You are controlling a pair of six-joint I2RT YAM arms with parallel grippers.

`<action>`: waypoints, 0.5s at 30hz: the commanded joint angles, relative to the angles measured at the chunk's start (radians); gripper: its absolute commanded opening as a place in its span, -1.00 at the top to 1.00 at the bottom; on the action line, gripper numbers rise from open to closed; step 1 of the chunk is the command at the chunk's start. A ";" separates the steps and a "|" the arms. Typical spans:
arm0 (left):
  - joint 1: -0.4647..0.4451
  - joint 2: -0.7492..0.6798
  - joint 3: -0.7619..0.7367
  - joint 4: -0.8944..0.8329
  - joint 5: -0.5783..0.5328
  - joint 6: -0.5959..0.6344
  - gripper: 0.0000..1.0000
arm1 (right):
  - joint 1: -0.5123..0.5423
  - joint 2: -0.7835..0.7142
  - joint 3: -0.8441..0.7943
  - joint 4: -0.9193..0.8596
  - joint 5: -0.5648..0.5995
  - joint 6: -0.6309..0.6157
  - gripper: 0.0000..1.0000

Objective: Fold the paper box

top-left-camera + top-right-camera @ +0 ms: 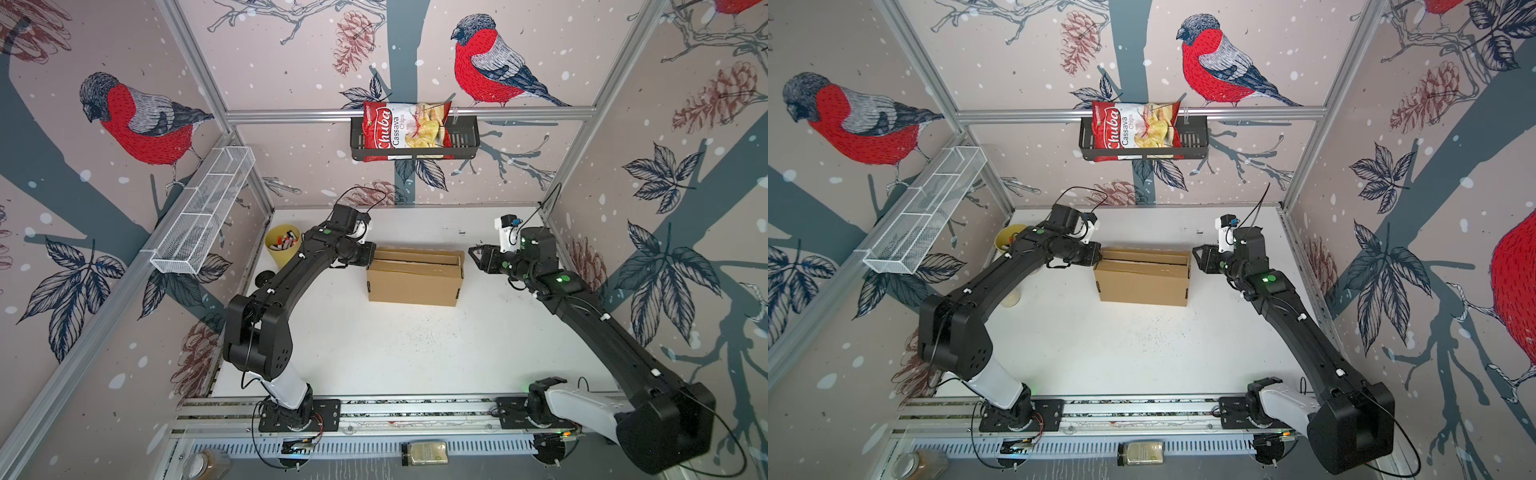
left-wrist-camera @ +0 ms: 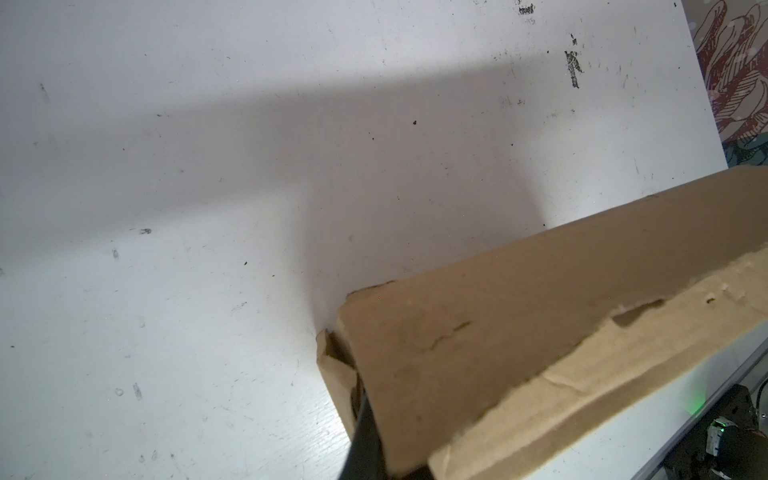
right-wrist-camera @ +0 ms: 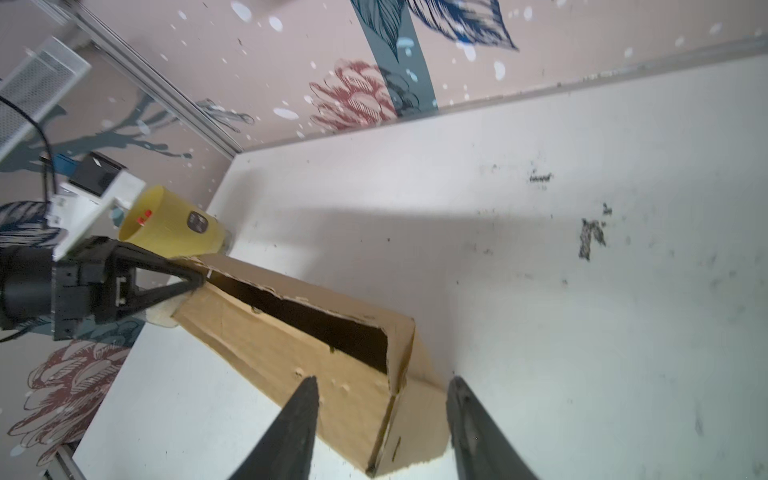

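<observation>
I have the box (image 1: 415, 286) (image 1: 1142, 284) on the table (image 1: 395, 357), lying lengthwise between my 2 grippers in both top views. It is partly folded: its plain brown walls stand up. The right wrist view shows a long dark slot open along its top.

The left gripper (image 1: 371, 254) (image 1: 1099, 255) (image 3: 199, 279) sits at 1 end of the box, clenched tight. Through the left wrist camera I see 1 dark finger (image 2: 365, 436) against the end wall, and cardboard covers the spot where the other finger would be. Through the right wrist camera its 2 fingers meet in a point on the box's far top corner. I read it as pinching the box's end edge.

The right gripper (image 1: 471, 250) (image 1: 1195, 251) (image 3: 383, 380) is at the opposite end, jaws apart and gripping nothing. Its fingers (image 3: 291, 428) straddle the box's near corner in the wrist view. In both top views the tips stand just beside the box, and I cannot tell whether they touch it.

Behind the left gripper, on the side away from the box, stands a yellow cup (image 1: 282, 245) (image 3: 174, 224) with small items inside. Far beyond both grippers, on the back wall, a chips bag (image 1: 405, 129) rests in a black basket (image 1: 467, 141). A white mesh tray (image 1: 203, 208) hangs on the wall beyond the left arm.
</observation>
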 commanded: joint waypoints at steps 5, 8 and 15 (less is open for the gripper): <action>-0.007 0.015 -0.015 -0.178 -0.028 -0.014 1.00 | 0.087 0.068 0.084 -0.179 0.115 0.006 0.22; -0.010 0.014 -0.019 -0.175 -0.029 -0.016 1.00 | 0.115 0.096 0.106 -0.187 0.140 0.001 0.29; -0.010 0.011 -0.030 -0.164 -0.027 -0.022 1.00 | 0.150 0.174 0.163 -0.206 0.189 -0.015 0.48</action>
